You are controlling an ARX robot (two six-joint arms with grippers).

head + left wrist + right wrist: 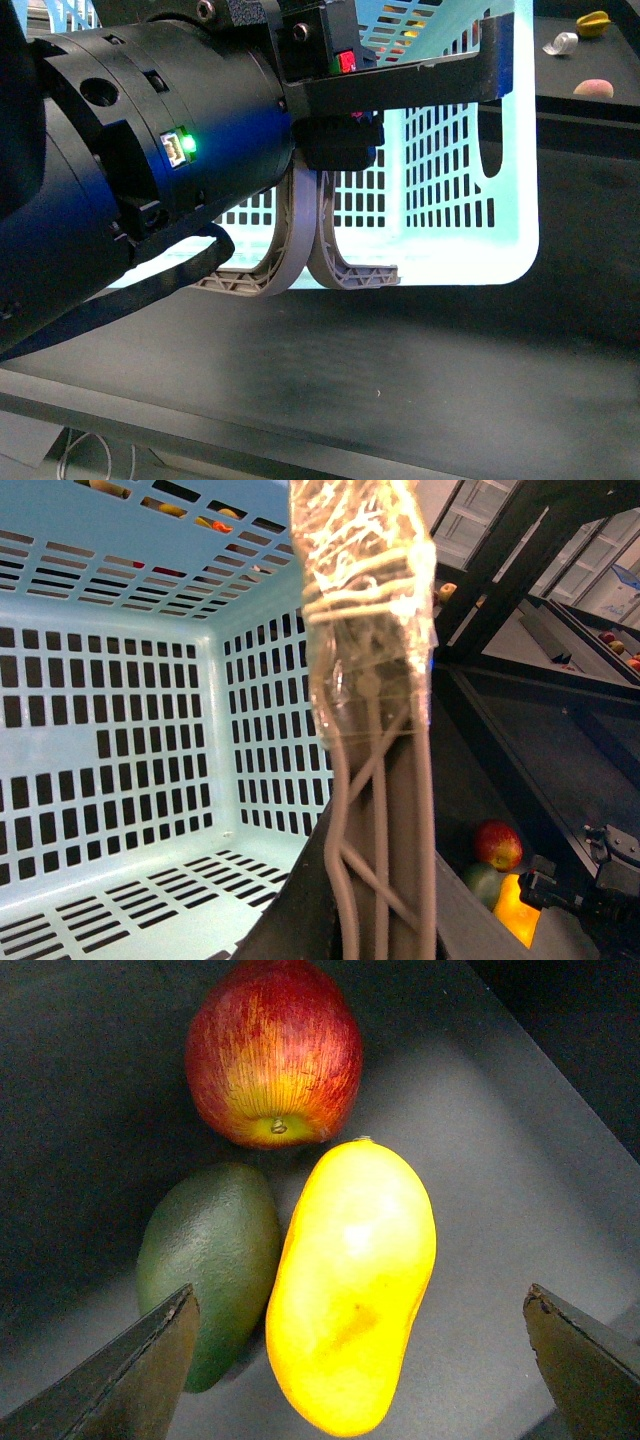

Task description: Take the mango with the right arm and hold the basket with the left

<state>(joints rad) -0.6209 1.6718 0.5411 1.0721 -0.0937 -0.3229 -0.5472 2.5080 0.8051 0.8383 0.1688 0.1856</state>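
Smooth yellow oval mango | centred in right gripper, jaws spread, long axis crosswise to them | left gripper clamped on turquoise plastic basket

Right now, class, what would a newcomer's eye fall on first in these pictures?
The smooth yellow oval mango lies framed by the open right pincer, beside a dark green oval fruit and a red-yellow apple. The light turquoise slotted plastic basket fills the front view behind the bulky black left arm.
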